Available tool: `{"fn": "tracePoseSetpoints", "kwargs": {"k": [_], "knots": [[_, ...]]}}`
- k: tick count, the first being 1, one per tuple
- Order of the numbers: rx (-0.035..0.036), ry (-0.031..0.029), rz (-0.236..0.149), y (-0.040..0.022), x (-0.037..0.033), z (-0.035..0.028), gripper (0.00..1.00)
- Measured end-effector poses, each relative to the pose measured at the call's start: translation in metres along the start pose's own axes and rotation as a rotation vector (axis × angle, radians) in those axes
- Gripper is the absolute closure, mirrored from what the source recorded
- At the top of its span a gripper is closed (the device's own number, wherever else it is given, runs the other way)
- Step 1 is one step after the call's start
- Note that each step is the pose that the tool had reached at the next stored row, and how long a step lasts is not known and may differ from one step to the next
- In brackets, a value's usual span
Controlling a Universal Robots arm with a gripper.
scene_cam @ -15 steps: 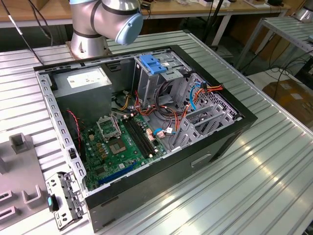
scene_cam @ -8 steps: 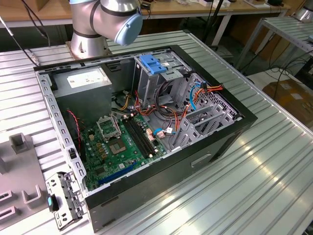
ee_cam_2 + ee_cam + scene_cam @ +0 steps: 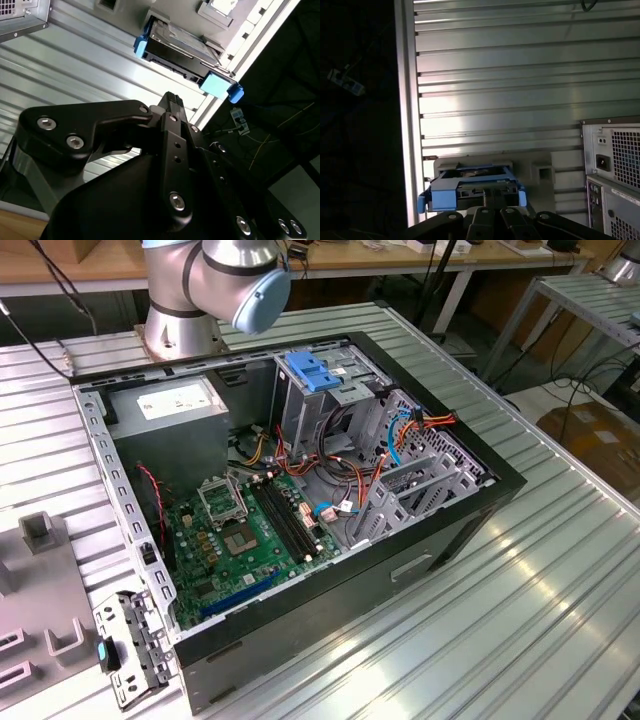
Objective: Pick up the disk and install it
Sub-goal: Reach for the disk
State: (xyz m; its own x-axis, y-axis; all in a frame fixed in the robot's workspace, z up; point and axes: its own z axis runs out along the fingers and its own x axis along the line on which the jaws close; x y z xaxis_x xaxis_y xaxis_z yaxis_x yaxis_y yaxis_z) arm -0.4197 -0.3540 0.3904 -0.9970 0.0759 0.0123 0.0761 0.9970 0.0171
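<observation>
The ribbed aluminium tabletop [image 3: 560, 570] is the biggest thing we see, and behind it stand wooden workbenches [image 3: 350, 260] with cables hanging under them. On the tabletop lies an open black computer case [image 3: 440, 530]. Just behind it in the exterior view stands the base of the grey robot arm [image 3: 200, 290]. Inside the case there is a grey power supply [image 3: 165, 425] with a white sticker [image 3: 172, 400]; its print is too small for us to read. Beside it are a metal cage with a blue handle [image 3: 318, 373] and a green motherboard [image 3: 250, 530].

The disk [image 3: 175, 50], in its blue bracket, rests in a pale grey holder [image 3: 540, 167] on the tabletop, close to the tabletop's edge. The end effector [image 3: 171, 100] is near the disk and carries nothing. It is clenched.
</observation>
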Motion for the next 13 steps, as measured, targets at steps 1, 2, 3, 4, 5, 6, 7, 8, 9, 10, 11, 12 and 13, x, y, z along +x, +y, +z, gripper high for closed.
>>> {"fn": "tracePoseSetpoints", "kwargs": {"k": [1, 2, 3, 4, 5, 6, 7, 8, 9, 10, 11, 12, 13], "knots": [[-0.0001, 0.0000, 0.000, -0.0003, 0.0042, 0.0002, 0.89], [0.0000, 0.0001, 0.000, -0.0007, 0.0088, 0.0003, 0.89], [0.0000, 0.0002, 0.000, -0.0009, 0.0114, 0.0003, 0.89], [0.0000, 0.0002, 0.000, -0.0011, 0.0145, 0.0004, 0.89], [0.0000, 0.0003, 0.000, -0.0014, 0.0170, 0.0005, 0.89], [0.0000, 0.0004, 0.000, -0.0015, 0.0189, 0.0006, 0.89], [0.0000, 0.0003, 0.000, -0.0018, 0.0229, 0.0007, 0.89], [0.0000, 0.0005, 0.000, -0.0020, 0.0247, 0.0007, 0.89], [0.0001, 0.0006, 0.000, -0.0023, 0.0275, 0.0007, 0.89], [0.0000, 0.0004, 0.000, -0.0028, 0.0313, 0.0009, 0.89], [0.0000, 0.0004, 0.000, -0.0032, 0.0340, 0.0010, 0.89], [0.0000, 0.0005, 0.000, -0.0038, 0.0362, 0.0011, 0.89], [0.0000, 0.0005, 0.000, -0.0050, 0.0376, 0.0011, 0.89]]}}
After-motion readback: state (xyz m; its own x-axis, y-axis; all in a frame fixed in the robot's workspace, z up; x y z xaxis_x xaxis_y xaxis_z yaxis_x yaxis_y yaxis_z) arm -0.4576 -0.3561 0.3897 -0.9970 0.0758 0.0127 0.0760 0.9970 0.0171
